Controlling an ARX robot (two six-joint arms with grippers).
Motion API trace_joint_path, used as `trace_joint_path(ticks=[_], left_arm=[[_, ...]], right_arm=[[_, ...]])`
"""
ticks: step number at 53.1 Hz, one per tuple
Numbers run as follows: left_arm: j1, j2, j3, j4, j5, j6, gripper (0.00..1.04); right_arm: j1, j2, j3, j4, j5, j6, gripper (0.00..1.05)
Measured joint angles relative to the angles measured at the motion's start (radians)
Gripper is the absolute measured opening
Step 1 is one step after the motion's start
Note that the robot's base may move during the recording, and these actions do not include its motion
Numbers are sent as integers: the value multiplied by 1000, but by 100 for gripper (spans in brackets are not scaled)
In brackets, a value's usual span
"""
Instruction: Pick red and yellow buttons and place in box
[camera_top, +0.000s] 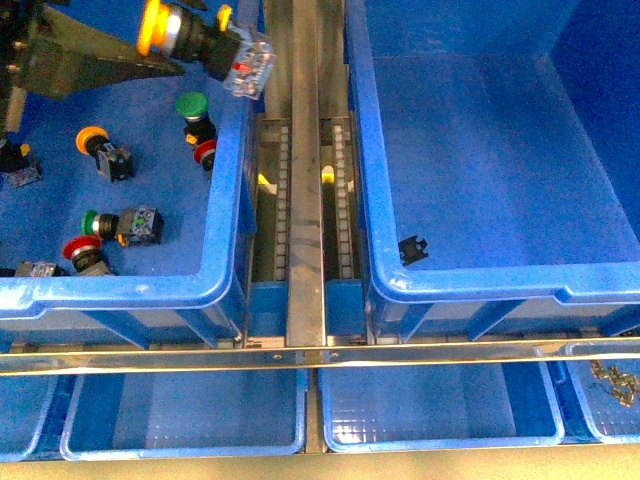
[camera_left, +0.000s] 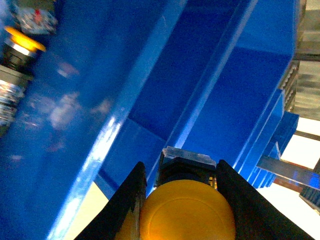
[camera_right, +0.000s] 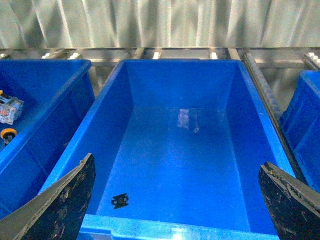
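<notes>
My left gripper (camera_top: 170, 50) is shut on a yellow button (camera_top: 195, 38) and holds it high over the right wall of the left bin (camera_top: 120, 290). In the left wrist view the yellow cap (camera_left: 187, 212) sits between the black fingers (camera_left: 125, 200). More switches lie in the left bin: a yellow one (camera_top: 100, 148), red ones (camera_top: 205, 152) (camera_top: 85, 253) and green ones (camera_top: 192, 108) (camera_top: 100, 222). The box (camera_top: 480, 290), a deep blue bin at right, holds only a small black part (camera_top: 413, 250). My right gripper (camera_right: 177, 200) is open and empty above the box's near rim (camera_right: 175, 232).
A metal roller rail (camera_top: 305, 200) runs between the two bins. Shallow blue trays (camera_top: 185, 440) (camera_top: 440, 435) sit along the front below a metal bar; the far right one (camera_top: 615, 385) holds small screws. Another blue bin (camera_right: 307, 115) stands right of the box.
</notes>
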Motion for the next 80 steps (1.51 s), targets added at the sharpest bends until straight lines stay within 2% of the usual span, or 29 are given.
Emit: trace_joint_path(ticks=[13,21,27,28,32,34,37,41,46,51,63,80], left_arm=[[-152,45,47,48,-38,-94,34],[-262,135,161,58,-69,-137,34],[-306,166,216,48,-81,-148,34],[-309,167,219,47,-82,-149,34],[-325,174,236,42,-84,-151,34],[-329,174,238,41,-85,-151,34],[-336,174,243,34,-86,-150,34],[-345,174,245,26,-89,-147,34],[-342,174,244,26,-98,-148,34],[-340,174,243,26,-103,-148,34],[-350,174,243,35,-104,-159,34],[-358,187,243,45,-104,-168,34]], right_arm=[[0,0,0,0,0,0,98],[0,0,0,0,0,0,98],[0,3,1,-2,2,0,98],[3,12,5,-16,9,-14,98],[63,166,100,-241,69,-114,98],[101,262,127,-269,73,-182,98],[167,409,138,-205,49,-265,98],[237,706,144,66,10,-426,98],[233,1005,198,378,18,-537,98],[203,1262,294,598,27,-608,98],[193,1446,436,682,38,-667,98],[256,1570,567,722,55,-693,98]])
